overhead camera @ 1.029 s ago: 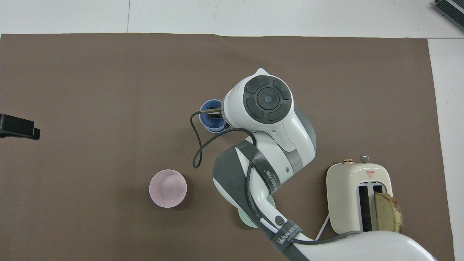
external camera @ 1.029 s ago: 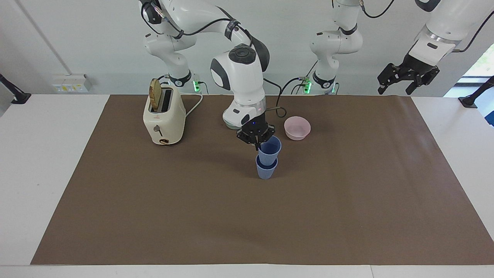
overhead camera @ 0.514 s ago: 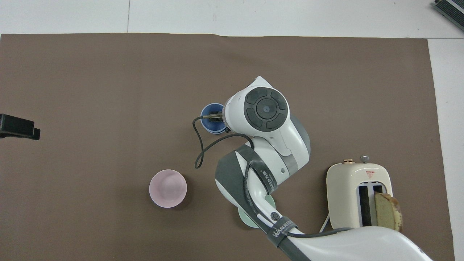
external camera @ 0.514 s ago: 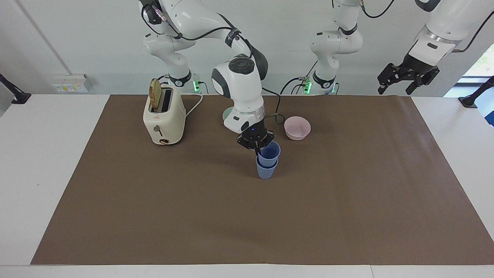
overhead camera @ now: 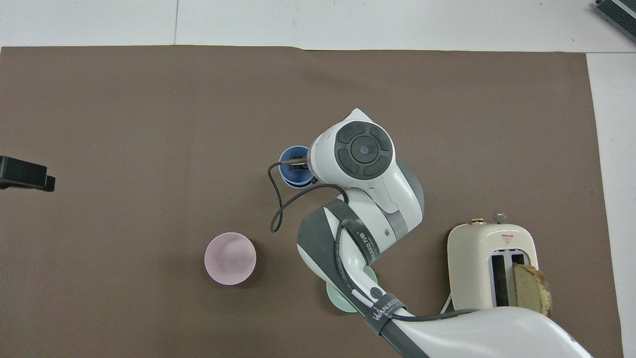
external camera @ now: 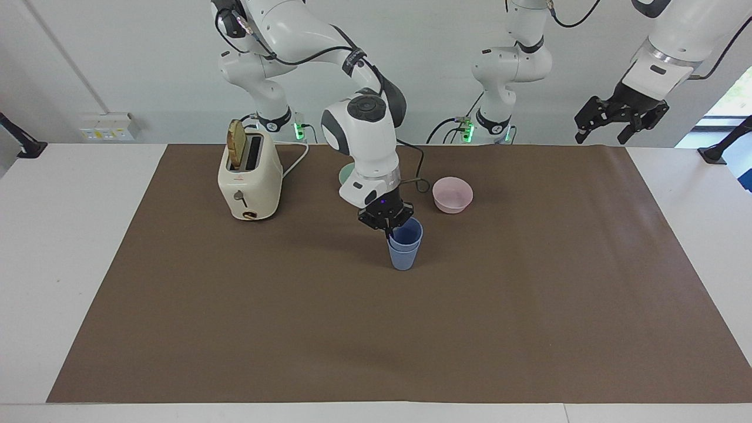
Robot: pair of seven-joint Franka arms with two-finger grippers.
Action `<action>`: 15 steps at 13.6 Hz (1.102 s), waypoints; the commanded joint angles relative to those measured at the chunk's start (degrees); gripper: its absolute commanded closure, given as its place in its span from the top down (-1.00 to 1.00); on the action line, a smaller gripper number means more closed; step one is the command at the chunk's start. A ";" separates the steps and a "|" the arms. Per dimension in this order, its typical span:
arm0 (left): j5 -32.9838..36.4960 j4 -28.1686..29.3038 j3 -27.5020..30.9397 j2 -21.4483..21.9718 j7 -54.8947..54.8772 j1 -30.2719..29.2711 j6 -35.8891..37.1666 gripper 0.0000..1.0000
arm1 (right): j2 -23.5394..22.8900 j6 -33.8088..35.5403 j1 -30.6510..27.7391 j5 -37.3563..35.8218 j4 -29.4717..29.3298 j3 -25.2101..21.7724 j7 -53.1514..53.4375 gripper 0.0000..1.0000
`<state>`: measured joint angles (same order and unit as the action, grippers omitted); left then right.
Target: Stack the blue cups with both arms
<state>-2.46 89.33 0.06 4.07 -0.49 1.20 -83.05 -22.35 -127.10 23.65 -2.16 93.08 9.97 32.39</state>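
Two blue cups stand mid-table, one nested in the other: the upper cup (external camera: 406, 233) sits deep in the lower cup (external camera: 403, 258). My right gripper (external camera: 389, 230) is shut on the upper cup's rim, on the side toward the toaster. In the overhead view the blue cups (overhead camera: 289, 171) peek out beside the right wrist, which hides most of the right gripper (overhead camera: 298, 163). The left gripper (external camera: 620, 120) hangs open and empty, high over the left arm's end of the table, where that arm waits; its tip (overhead camera: 25, 174) shows in the overhead view.
A pale pink bowl (external camera: 452, 194) (overhead camera: 230, 258) sits nearer to the robots than the cups. A mint-green bowl (external camera: 346, 173) (overhead camera: 339, 300) is half hidden by the right arm. A cream toaster (external camera: 249, 179) (overhead camera: 492, 268) holding a bread slice stands toward the right arm's end.
The right gripper has come down with the upper cup, which now sits deeper in the lower cup. The left arm has not moved.
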 commanded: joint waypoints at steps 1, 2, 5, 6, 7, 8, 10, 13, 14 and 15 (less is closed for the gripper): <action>0.62 0.93 -0.23 1.29 0.57 -0.32 0.61 1.00 | 0.21 -1.57 -0.53 0.05 0.87 0.32 -0.93 -1.00; 0.62 0.93 -0.23 1.29 0.57 -0.32 0.61 1.00 | 0.12 -2.88 -0.53 0.05 0.96 0.32 -0.93 -1.00; 0.62 0.93 -0.32 1.29 0.57 -0.32 0.61 1.00 | 0.12 -3.50 -0.53 0.14 1.40 0.32 -1.63 -0.57; 0.62 0.93 -0.23 1.29 0.57 -0.32 0.61 1.00 | 0.21 -3.42 -0.53 0.14 1.40 0.32 -1.54 -0.56; 0.62 0.93 -0.23 1.29 0.57 -0.32 0.61 1.00 | 0.12 -3.33 -0.53 0.05 1.22 0.32 -1.28 -0.55; 0.62 0.93 -0.23 1.29 0.57 -0.32 0.61 1.00 | 0.21 -3.33 -0.36 0.14 0.87 0.32 -0.93 -0.49; 0.62 0.93 -0.23 1.29 0.57 -0.32 0.61 1.00 | 0.90 -2.28 -0.53 0.14 0.35 0.32 -0.84 -0.21; 0.62 0.93 -0.23 1.29 0.57 -0.32 0.61 1.00 | 7.12 6.48 -3.59 0.05 0.60 -0.12 -0.84 1.00; 0.62 0.93 -0.23 1.29 0.57 -0.32 0.61 1.00 | 9.85 9.82 -5.61 0.05 0.78 -0.04 -1.27 1.00; 0.62 0.93 -0.23 1.29 0.57 -0.32 0.61 1.00 | 12.14 13.07 -7.54 0.05 0.78 -0.04 -1.19 1.00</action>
<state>-2.46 89.33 0.06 4.07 -0.48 1.20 -83.05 -16.12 -119.27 20.12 -2.22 92.21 9.27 32.08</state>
